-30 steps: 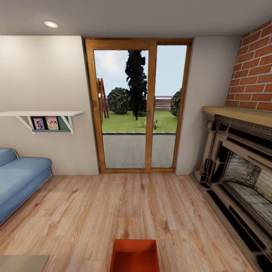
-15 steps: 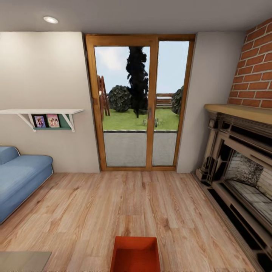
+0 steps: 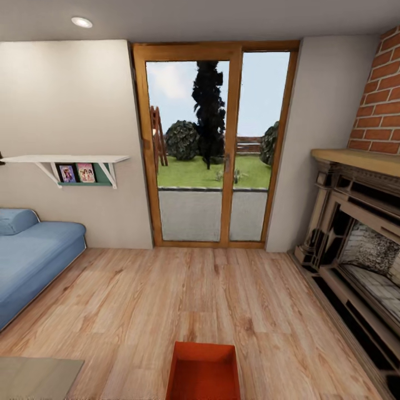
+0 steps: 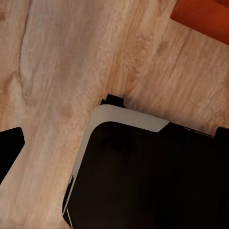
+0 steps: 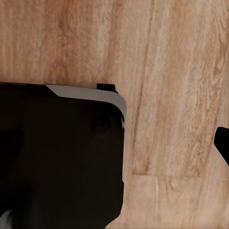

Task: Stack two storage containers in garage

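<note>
Orange-red lidless rectangular storage container (image 3: 204, 371) on the living room's light wood plank flooring (image 3: 166, 300), at 6 o'clock in the head view.

A corner of the orange-red container (image 4: 202, 16) also shows in the left wrist view, beyond a black, grey-edged robot part (image 4: 148, 171). At 12 o'clock stand wood-framed glass doors (image 3: 214, 147); at 3 o'clock a brick-and-dark-wood fireplace (image 3: 361, 244); at 9 o'clock a blue sofa (image 3: 33, 261) under a white wall shelf (image 3: 66, 159). Whether either arm's fingers are open or closed cannot be told.

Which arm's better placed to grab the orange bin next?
Left, marginally. The storage container sits on the wood floor dead ahead, and its corner shows in the left wrist view.
</note>
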